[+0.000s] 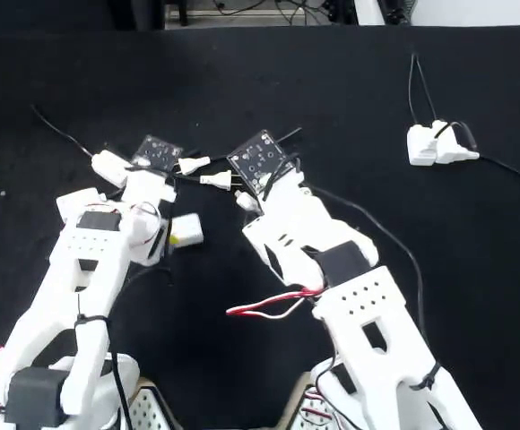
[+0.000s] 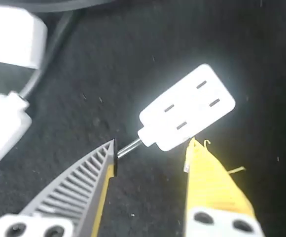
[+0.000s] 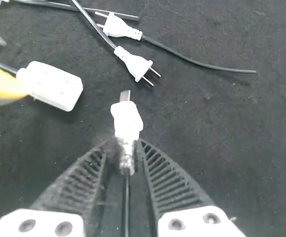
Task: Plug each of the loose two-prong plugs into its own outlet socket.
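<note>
The left gripper [image 2: 153,143] stands released, its grey ribbed finger and its yellow finger spread on either side of the cord end of an outlet socket [image 2: 185,108]. The socket is a flat, rounded white block with four narrow slots, and it lies just left of the table's [image 1: 475,296] middle. Beyond it, toward the far edge, a loose plug [image 3: 135,63] and a second loose plug [image 3: 118,27] lie close together, both white, two-pronged and on black cords. The right gripper [image 3: 125,148] is clenched on the neck of a third plug [image 3: 126,116], also white, held well above the table's middle. Near the far right corner a joined socket and plug [image 1: 437,143] rest on the cloth. Black cloth covers the table; past its far edge show pale floor and cables. The third plug's long axis runs in line with the fingers, its prong end pointing away from the wrist toward the loose plugs. The outlet socket's slotted face is turned up.
</note>
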Robot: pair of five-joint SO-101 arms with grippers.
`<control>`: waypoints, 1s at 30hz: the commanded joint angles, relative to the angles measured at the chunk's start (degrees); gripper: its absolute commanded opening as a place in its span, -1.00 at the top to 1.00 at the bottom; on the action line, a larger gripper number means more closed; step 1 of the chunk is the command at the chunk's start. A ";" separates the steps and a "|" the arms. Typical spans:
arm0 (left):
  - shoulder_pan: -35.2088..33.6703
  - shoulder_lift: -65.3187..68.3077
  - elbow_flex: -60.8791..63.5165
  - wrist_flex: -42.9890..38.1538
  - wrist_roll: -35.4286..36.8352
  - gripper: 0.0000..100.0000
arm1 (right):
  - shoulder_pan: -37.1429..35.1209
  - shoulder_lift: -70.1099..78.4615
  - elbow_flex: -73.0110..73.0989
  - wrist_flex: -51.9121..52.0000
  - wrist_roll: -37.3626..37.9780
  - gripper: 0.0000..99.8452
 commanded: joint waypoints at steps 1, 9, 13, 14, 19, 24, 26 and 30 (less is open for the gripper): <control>-1.10 -0.88 -4.62 -2.02 3.78 0.53 | 0.62 -1.80 -0.22 -1.32 -0.44 0.98; -4.26 4.40 -11.21 -7.56 13.71 0.53 | 0.53 -1.80 -0.22 -1.32 -0.44 0.98; -1.19 13.10 -11.30 -12.31 19.16 0.53 | 0.53 -1.80 -0.22 -1.32 -0.44 0.98; -0.22 14.86 -11.30 -12.31 19.69 0.53 | 0.53 -1.80 -0.22 -1.32 -0.44 0.98; 1.89 16.62 -11.21 -7.38 19.60 0.53 | 0.53 -1.80 -0.22 -1.32 -0.44 0.98; 1.98 13.36 -10.68 -1.23 13.36 0.53 | 0.62 -1.80 -0.22 -1.32 -0.26 0.98; 1.98 12.57 -9.98 0.35 12.48 0.53 | 0.62 -1.80 -0.22 -1.32 -0.26 0.98; 4.53 11.96 -7.16 1.32 12.48 0.53 | 0.62 -1.80 -0.22 -1.32 -0.26 0.98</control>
